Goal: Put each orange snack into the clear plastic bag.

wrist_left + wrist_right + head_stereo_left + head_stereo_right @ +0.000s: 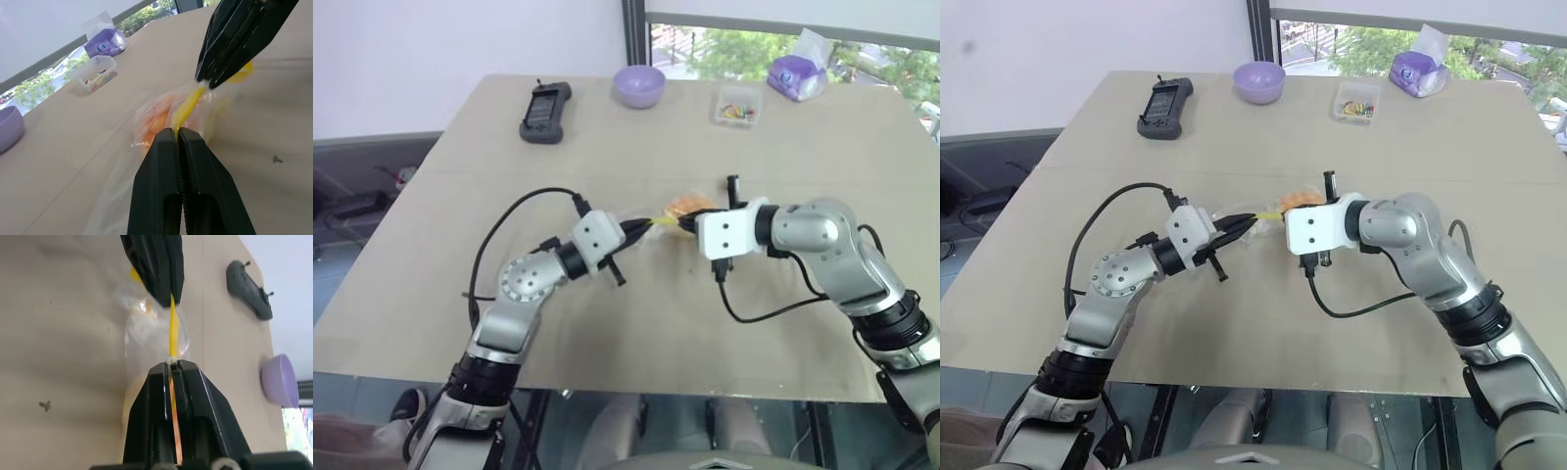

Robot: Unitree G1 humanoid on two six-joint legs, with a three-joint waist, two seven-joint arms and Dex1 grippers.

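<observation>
The clear plastic bag [146, 122] hangs just above the middle of the table, stretched between both grippers by its yellow strip [172, 328]. My left gripper [644, 227] is shut on one end of the strip. Facing it, my right gripper [691, 223] is shut on the other end, a short stretch of strip between the two. The left wrist view has the left gripper [177, 131] low and the right gripper [209, 82] above it. An orange snack [688, 206] shows through the crinkled plastic, seemingly inside the bag, on the far side of the grippers.
At the table's far side lie a black handheld controller [545, 111], a purple bowl [638, 85], a small clear box of colourful bits [737, 106] and a purple packet [795, 76]. Black cables loop off both wrists over the table [636, 313].
</observation>
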